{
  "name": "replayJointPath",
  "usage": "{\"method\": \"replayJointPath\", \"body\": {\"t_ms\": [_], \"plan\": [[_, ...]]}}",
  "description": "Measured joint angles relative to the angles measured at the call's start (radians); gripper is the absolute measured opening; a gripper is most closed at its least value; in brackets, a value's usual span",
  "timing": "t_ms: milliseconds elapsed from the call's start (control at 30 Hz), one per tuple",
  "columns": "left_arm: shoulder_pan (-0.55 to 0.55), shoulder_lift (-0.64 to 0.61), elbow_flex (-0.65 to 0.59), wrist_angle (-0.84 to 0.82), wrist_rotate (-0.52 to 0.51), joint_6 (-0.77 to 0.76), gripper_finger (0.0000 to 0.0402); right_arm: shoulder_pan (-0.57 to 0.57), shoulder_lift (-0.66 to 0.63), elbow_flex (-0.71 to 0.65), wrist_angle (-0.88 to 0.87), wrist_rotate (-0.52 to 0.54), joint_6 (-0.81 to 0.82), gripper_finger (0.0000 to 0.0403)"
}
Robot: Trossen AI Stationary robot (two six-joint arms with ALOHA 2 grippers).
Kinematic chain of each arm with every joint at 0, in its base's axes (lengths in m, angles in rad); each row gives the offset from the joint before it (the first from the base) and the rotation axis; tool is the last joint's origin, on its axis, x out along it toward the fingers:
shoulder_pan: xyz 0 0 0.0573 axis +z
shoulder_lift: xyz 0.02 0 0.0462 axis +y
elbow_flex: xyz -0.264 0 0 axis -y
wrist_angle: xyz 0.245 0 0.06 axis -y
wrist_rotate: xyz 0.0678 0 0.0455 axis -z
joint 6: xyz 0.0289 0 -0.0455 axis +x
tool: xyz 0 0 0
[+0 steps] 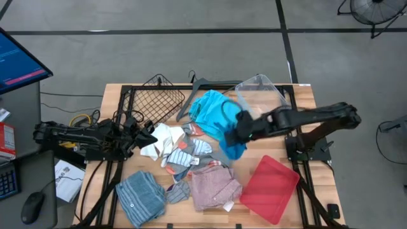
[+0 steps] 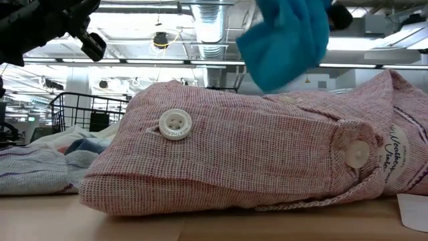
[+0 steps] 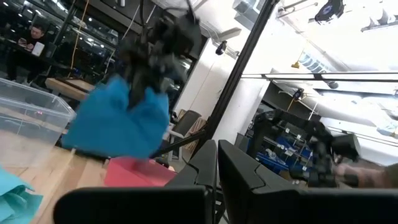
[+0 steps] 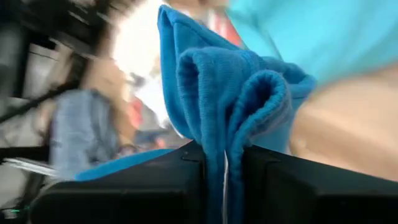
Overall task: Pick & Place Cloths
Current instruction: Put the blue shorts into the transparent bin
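Note:
My right gripper (image 1: 237,133) hangs above the middle of the table, shut on a royal blue cloth (image 1: 235,147), which also shows high in the low view as a blue cloth (image 2: 287,40). A turquoise cloth (image 1: 213,109) lies below and beyond it. On the table lie a pink checked garment (image 1: 215,187), a blue-grey striped one (image 1: 140,196), a white cloth (image 1: 162,137) and small striped pieces (image 1: 184,156). My left gripper (image 1: 150,136) waits shut at the table's left, touching nothing. My right gripper pinches a bunched fold (image 4: 214,134) of the royal blue cloth, several layers, between its two fingers (image 4: 168,177). The fingers slant down from the table's right. The cloth is lifted clear of the table and hangs slack below the fingers (image 3: 118,121).
A clear plastic bin (image 1: 261,92) stands at the far edge, a black wire basket (image 1: 156,98) at the far left, and a dark hanger (image 1: 203,86) lies between them. A flat red tray (image 1: 270,187) lies near right. In the low view the pink garment (image 2: 254,154) fills the foreground.

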Motion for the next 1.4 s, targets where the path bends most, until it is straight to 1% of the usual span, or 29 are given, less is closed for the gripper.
{"method": "replayJointPath", "body": {"t_ms": [167,267,433,567,733,800,933,1100,1200,1267,1400], "plan": [[0.000,0.002,0.000,0.001,0.000,0.000,0.0002,-0.107,-0.071,0.082,-0.071,0.065,-0.190,0.0039],[0.000,0.002,0.000,0.002,0.000,0.000,0.0002,-0.207,-0.090,0.129,-0.134,0.068,-0.301,0.0039],[0.000,0.002,0.000,0.002,0.000,0.000,0.0002,-0.383,-0.086,0.186,-0.252,0.067,-0.493,0.0039],[0.000,0.002,0.000,0.002,0.000,0.000,0.0002,-0.505,-0.081,0.192,-0.314,0.065,-0.647,0.0039],[0.000,0.002,0.000,0.002,0.000,0.000,0.0002,-0.638,-0.063,0.187,-0.336,0.059,-0.831,0.0039],[0.000,0.002,0.000,0.002,0.000,0.000,0.0002,-0.683,-0.059,0.185,-0.334,0.058,-0.880,0.0039],[0.000,0.002,0.000,0.002,0.000,0.000,0.0002,-0.763,-0.049,0.144,-0.343,0.055,-0.970,0.0039],[0.000,0.002,0.000,0.001,0.000,0.000,0.0002,-0.806,-0.029,0.073,-0.328,0.023,-1.045,0.0039],[0.000,0.002,0.000,0.002,0.000,0.000,0.0002,-0.817,-0.037,0.011,-0.257,0.002,-1.065,0.0039],[0.000,0.002,0.000,0.002,0.000,0.000,0.0002,-0.831,-0.033,-0.034,-0.245,0.000,-1.083,0.0039],[0.000,0.002,0.000,0.001,0.000,0.000,0.0002,-0.868,-0.036,-0.103,-0.188,-0.037,-1.101,0.0039]]}}
